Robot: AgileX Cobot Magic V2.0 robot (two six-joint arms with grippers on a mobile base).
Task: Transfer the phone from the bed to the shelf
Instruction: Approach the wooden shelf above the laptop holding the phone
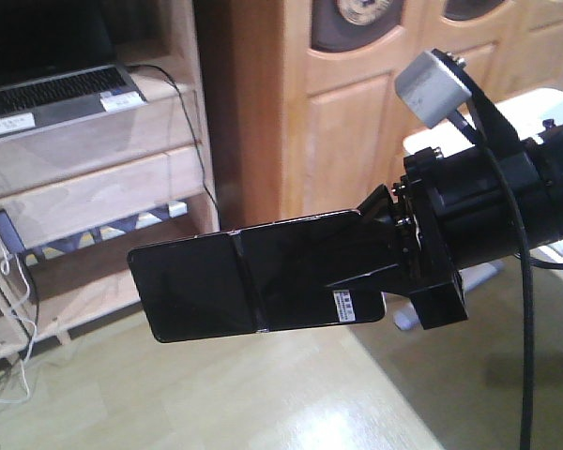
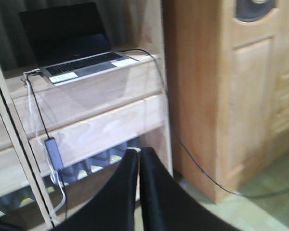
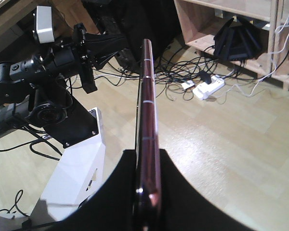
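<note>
1. The phone is held in the air, resting on no surface. Its dark face is turned to the front camera, its long side runs roughly level, a fold line crosses the middle, and a white sticker sits near the gripped end
2. The right hand is clamped on the phone's right end; its wrist view shows the phone edge-on between the two fingers
3. The left hand is closed, fingertips touching
4. The shelf stands behind and left of the phone, apart from it, with an open grey laptop on its upper board
5. A pale floor lies below and a panelled wooden cupboard stands behind
</note>
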